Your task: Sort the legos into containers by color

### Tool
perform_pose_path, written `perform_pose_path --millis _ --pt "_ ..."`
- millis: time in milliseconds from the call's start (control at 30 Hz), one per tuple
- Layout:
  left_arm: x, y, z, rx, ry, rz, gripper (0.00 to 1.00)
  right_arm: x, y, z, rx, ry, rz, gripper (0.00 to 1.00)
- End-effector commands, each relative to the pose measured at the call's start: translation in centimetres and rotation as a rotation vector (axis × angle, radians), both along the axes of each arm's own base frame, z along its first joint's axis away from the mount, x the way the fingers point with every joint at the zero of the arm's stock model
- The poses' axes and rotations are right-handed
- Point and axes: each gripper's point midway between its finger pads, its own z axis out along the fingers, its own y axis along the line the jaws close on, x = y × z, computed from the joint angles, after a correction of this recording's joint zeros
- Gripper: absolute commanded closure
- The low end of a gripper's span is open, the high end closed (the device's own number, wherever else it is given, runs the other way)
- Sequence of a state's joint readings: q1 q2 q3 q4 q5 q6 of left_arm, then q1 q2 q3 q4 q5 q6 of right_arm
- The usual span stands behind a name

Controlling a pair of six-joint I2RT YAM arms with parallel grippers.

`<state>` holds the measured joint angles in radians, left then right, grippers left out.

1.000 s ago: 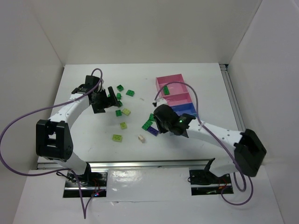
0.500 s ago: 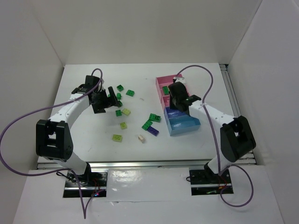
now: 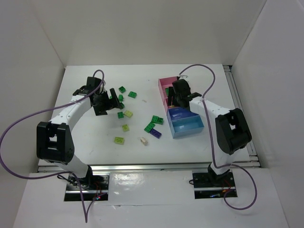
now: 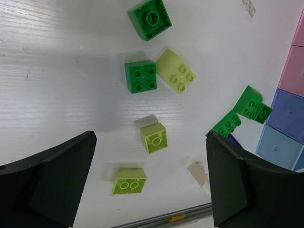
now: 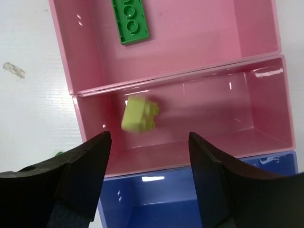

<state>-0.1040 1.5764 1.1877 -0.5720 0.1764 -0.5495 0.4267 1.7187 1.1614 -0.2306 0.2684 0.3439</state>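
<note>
Several legos lie loose on the white table: dark green [image 3: 132, 94] and lime [image 3: 125, 127] ones, a cream one [image 3: 143, 140] and a purple one [image 3: 155, 133]. The containers [image 3: 187, 127] stand in a joined row at the right. My right gripper [image 3: 176, 95] [image 5: 149, 137] hangs open over the second pink bin [image 5: 228, 109]. A lime brick [image 5: 138, 114], blurred, is free inside that bin. A dark green plate [image 5: 130, 21] lies in the first pink bin [image 5: 213, 28]. My left gripper [image 3: 107, 102] [image 4: 151, 142] is open above a lime brick [image 4: 153, 137], holding nothing.
In the left wrist view, dark green bricks [image 4: 140, 76], lime bricks [image 4: 128, 180] and the cream brick [image 4: 197, 172] lie under the left gripper. A dark green pair [image 4: 242, 111] sits beside the bins. The blue bin [image 5: 156, 204] adjoins the second pink one. White walls enclose the table.
My right arm swung from the bricks in the middle to over the pink bins, then opened and let go of the lime brick. The left arm has not moved.
</note>
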Motion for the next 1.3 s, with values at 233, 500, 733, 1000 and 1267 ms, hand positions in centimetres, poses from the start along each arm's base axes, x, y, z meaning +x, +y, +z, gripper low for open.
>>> perform_pose_path --millis 233,500,733,1000,1267 --pt "0.6 0.0 1.1 0.016 -0.038 -0.014 0.00 -3.9 5.1 9.2 0.090 -0.224 0.182 0.38" --pt "0.8 0.0 1.1 0.015 -0.047 -0.014 0.00 -15.2 14.1 4.1 0.103 -0.025 0.629 0.19" --pt "0.8 0.0 0.8 0.012 -0.036 -0.006 0.00 -19.7 18.4 -0.7 0.083 0.118 0.769 0.24" --pt "0.8 0.0 0.8 0.012 -0.036 -0.006 0.00 -20.4 20.1 -4.5 0.028 0.200 0.824 0.39" --pt "0.6 0.2 0.8 0.019 -0.037 -0.002 0.00 -19.6 20.2 -3.1 0.005 0.135 0.783 0.75"
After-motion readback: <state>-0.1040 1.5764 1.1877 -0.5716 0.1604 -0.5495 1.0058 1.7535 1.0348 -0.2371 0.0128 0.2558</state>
